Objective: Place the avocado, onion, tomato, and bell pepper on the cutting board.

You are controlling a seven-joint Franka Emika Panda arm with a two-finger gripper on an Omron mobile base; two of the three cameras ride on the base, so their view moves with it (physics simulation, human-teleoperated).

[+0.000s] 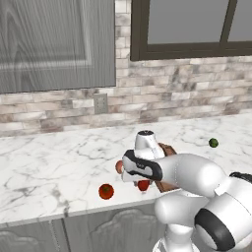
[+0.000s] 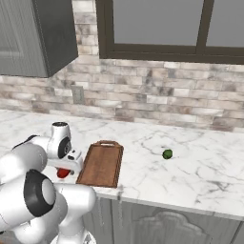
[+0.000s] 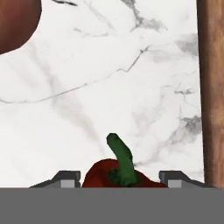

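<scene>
The bell pepper [image 3: 101,177], deep red with a green stem, sits between my gripper's [image 3: 120,180] two fingertips, which touch its sides. It shows low over the counter, under my hand, just left of the cutting board [image 2: 101,164], as the pepper [image 1: 143,185] [image 2: 62,173]. The tomato [image 1: 106,191] lies on the counter to the left, near the front edge. Behind my hand, half of the onion [image 1: 119,166] peeks out. The avocado [image 1: 213,142] [image 2: 167,154] rests far to the right of the board. My arm hides most of the board [image 1: 169,149] in the left base view.
The board's rim [image 3: 213,87] runs down the right edge of the hand view. A rounded brownish-red thing [image 3: 13,19] fills its top-left corner. A brick wall with an outlet [image 1: 100,103] backs the marble counter [image 1: 54,162]. The counter's front edge lies near the pepper.
</scene>
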